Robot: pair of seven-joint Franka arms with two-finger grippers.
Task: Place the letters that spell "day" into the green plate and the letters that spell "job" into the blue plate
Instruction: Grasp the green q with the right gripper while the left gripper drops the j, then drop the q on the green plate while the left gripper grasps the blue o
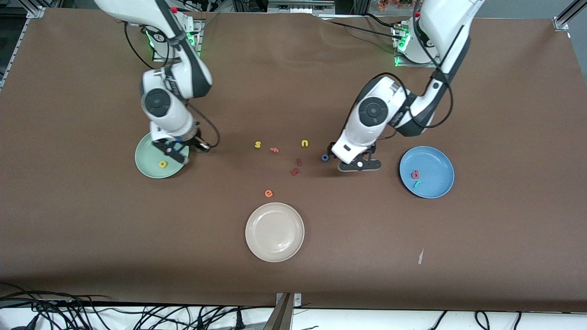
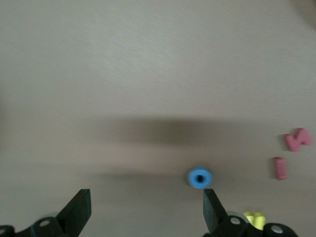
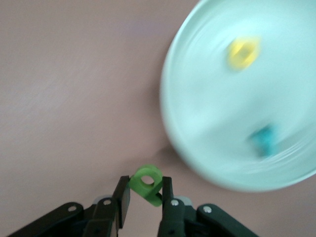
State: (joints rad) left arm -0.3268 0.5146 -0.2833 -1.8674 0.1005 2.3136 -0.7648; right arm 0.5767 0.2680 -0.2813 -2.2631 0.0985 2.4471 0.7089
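**Green "d" pinched beside the green plate; blue ring still on the table**

The right gripper [image 3: 143, 200] is over the table just off the rim of the green plate [image 1: 143, 166], at about the plate's 2 o'clock in the front view. Its jaws are nearly closed on the green "d" [image 3: 147, 183], which stands between the fingers with its ring end away from the wrist and its stem down between the pads. In the plate lie the yellow "a" [image 1: 163, 164], near the middle, and the teal "y" [image 3: 262, 139]; which way either points cannot be told.

The left gripper [image 2: 144, 210] hangs low over the table toward the blue plate's end of the letter cluster, jaws spread wide and holding nothing. The blue "o" [image 1: 324, 157] lies flat on the table, just beside one fingertip [image 2: 211, 207].

The blue plate [image 1: 440, 158] holds the pinkish-red "d" [image 1: 415, 174] and, at the "d"'s 6 o'clock, the teal "j" [image 1: 417, 184], its long axis running roughly 2 to 8 o'clock.
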